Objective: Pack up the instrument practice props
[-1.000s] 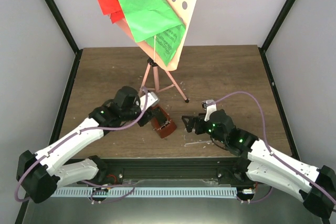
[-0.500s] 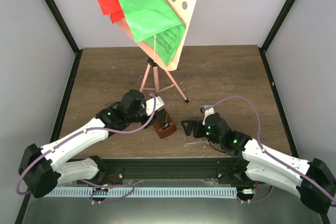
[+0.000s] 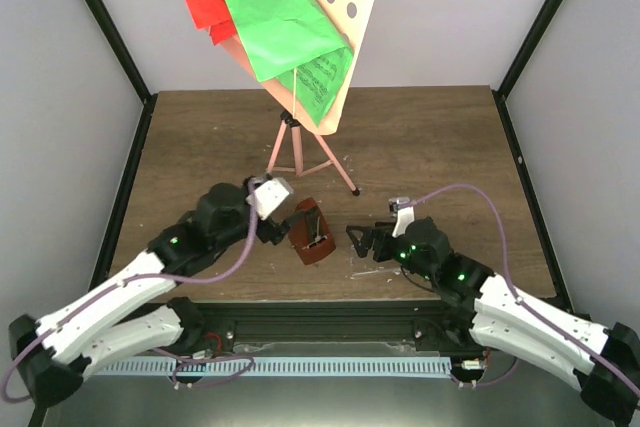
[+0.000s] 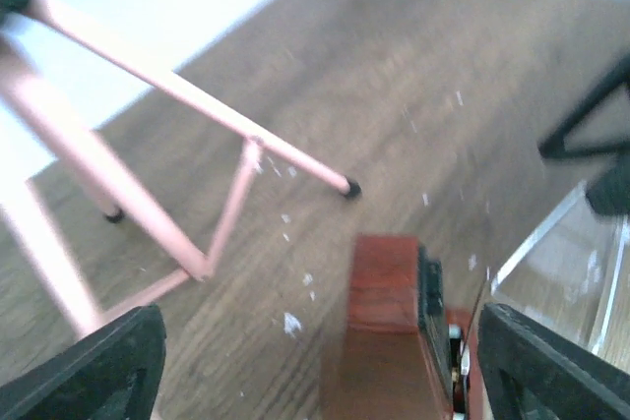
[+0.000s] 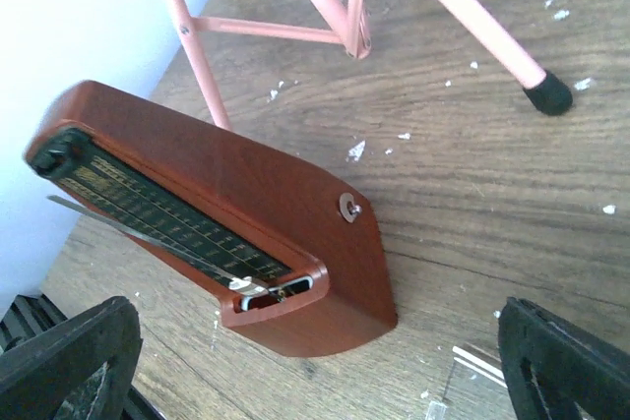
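Releasing done: left gripper point(image 3: 278, 230) just opened wide, empty, backed off small reddish-brown pyramid metronome point(image 3: 311, 234) standing on wooden table point(image 3: 200, 147) between grippers; right gripper point(image 3: 358, 240) fully open, empty. Metronome free for packing.

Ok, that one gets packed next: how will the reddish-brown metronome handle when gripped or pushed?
The metronome looks rigid, so it should not flex. Its smooth, tapering sides may slip from jaws. The thin pendulum rod is uncovered, probably easily bent.
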`<move>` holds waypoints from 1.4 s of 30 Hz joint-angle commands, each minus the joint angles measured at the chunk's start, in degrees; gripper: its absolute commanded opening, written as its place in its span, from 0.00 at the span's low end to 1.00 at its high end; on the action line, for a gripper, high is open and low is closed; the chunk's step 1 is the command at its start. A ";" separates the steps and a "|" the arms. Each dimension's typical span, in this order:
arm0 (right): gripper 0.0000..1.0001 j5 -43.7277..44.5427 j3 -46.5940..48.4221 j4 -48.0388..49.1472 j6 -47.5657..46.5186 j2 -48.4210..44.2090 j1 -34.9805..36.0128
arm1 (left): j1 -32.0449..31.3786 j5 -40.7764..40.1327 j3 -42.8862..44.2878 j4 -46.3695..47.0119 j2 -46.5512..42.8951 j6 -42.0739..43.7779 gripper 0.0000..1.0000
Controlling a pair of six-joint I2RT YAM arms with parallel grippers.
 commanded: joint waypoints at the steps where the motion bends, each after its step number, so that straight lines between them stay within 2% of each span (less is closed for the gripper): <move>1: 1.00 2.49 4.67 -5.19 -1.55 -3.65 0.38 | -0.15 -6.38 0.68 3.49 -10.44 -11.08 0.92; 3: 1.00 1.65 5.19 -6.12 -2.43 -6.12 0.36 | -0.07 -6.92 1.42 1.71 -13.95 -18.96 0.98; 6: 1.00 -1.05 4.54 -5.05 -5.25 -8.33 0.38 | 0.40 -10.28 -0.73 -2.93 -16.25 -32.26 1.00; 10: 1.00 0.50 5.98 -7.39 -2.31 -4.12 0.19 | 2.54 -4.84 -7.19 -6.98 -15.97 -44.68 1.00; 14: 1.00 -9.07 3.36 0.67 0.09 2.66 -3.20 | 7.08 2.81 -15.44 -4.19 -16.36 -55.57 1.00; 18: 0.99 -17.76 1.98 7.69 1.00 11.41 -7.85 | 9.96 9.42 -22.82 4.16 -16.33 -63.76 0.97; 22: 0.93 -24.35 4.81 10.68 -3.04 21.01 -8.95 | 10.27 12.84 -26.70 11.63 -13.12 -67.80 0.91; 27: 0.77 -26.10 9.41 10.51 -6.91 29.54 -9.20 | 10.90 15.46 -26.56 15.90 -4.76 -68.25 0.77; 29: 0.71 -27.29 10.07 11.66 -7.49 31.31 -9.20 | 10.92 15.81 -25.06 15.79 -1.60 -67.31 0.73; 32: 0.69 -30.44 9.99 14.92 -8.19 33.14 -9.20 | 10.92 16.65 -23.19 14.74 1.62 -66.22 0.66; 35: 0.64 -33.85 9.80 18.03 -8.71 35.31 -9.20 | 10.92 16.86 -24.35 17.68 2.10 -67.58 0.62; 39: 0.52 -34.91 10.15 19.97 -9.64 37.86 -9.22 | 11.21 16.72 -25.65 20.90 2.63 -68.75 0.55; 42: 0.49 -36.65 10.48 21.79 -10.03 39.45 -9.20 | 11.49 16.43 -25.08 21.28 3.55 -68.80 0.49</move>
